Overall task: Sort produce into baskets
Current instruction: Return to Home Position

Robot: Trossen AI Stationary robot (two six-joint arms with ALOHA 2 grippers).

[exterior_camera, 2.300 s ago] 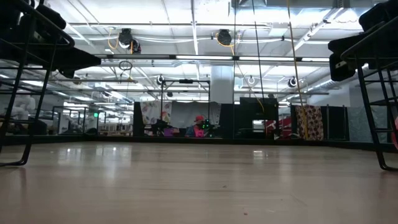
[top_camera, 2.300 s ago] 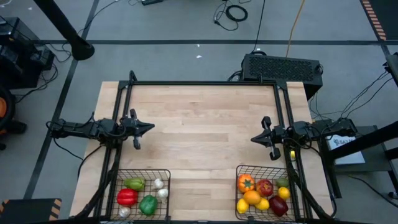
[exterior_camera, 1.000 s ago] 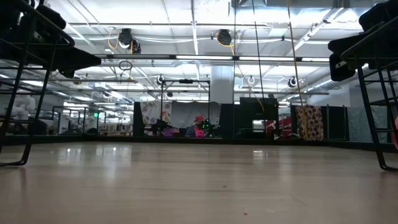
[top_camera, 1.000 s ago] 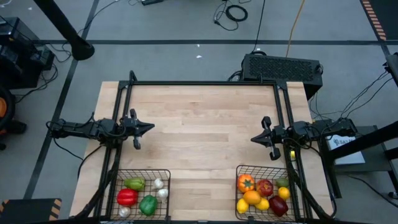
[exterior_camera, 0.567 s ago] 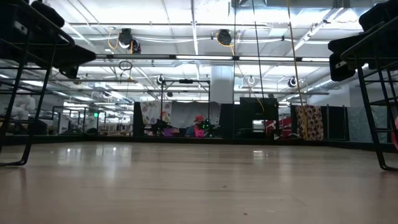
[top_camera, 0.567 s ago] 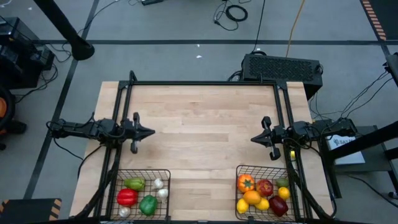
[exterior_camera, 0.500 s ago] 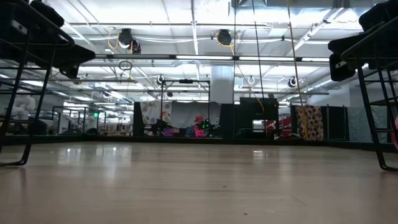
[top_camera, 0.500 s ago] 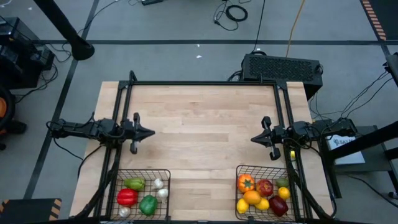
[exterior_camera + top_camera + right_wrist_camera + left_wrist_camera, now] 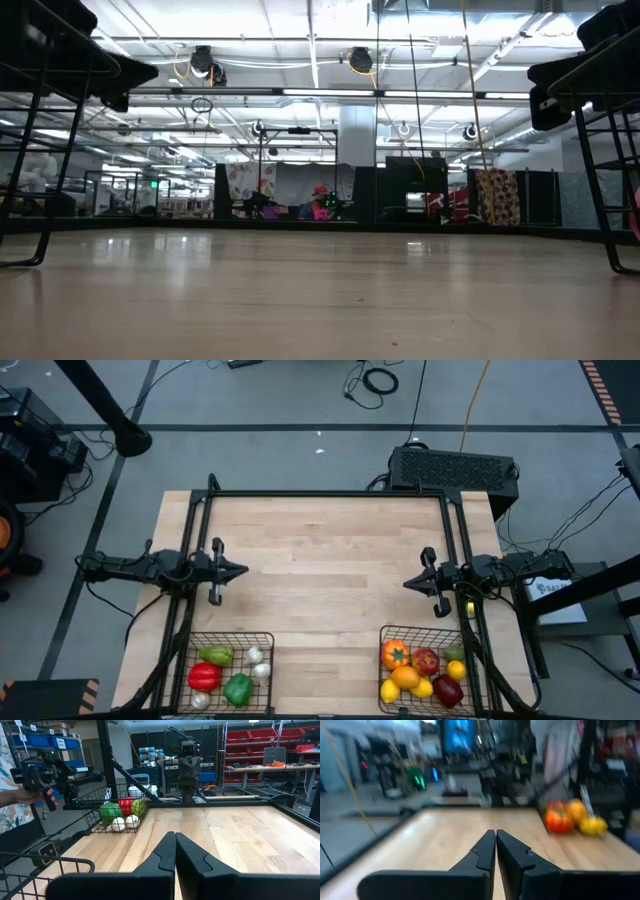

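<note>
Left gripper (image 9: 243,571) has eased toward the table's front; it and right gripper (image 9: 407,583) sit clenched, empty.
Low view misses the table's (image 9: 320,550) front corners: left basket (image 9: 230,635) holds peppers (image 9: 204,676), garlic (image 9: 256,656); right basket (image 9: 415,629) apples (image 9: 427,660), lemons (image 9: 390,690), oranges (image 9: 405,677).

The table (image 9: 330,550) is smooth pale wood, the baskets (image 9: 232,635) black wire.

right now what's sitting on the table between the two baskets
Nothing: in the high view only bare wooden table lies between the left basket and the right basket.
</note>
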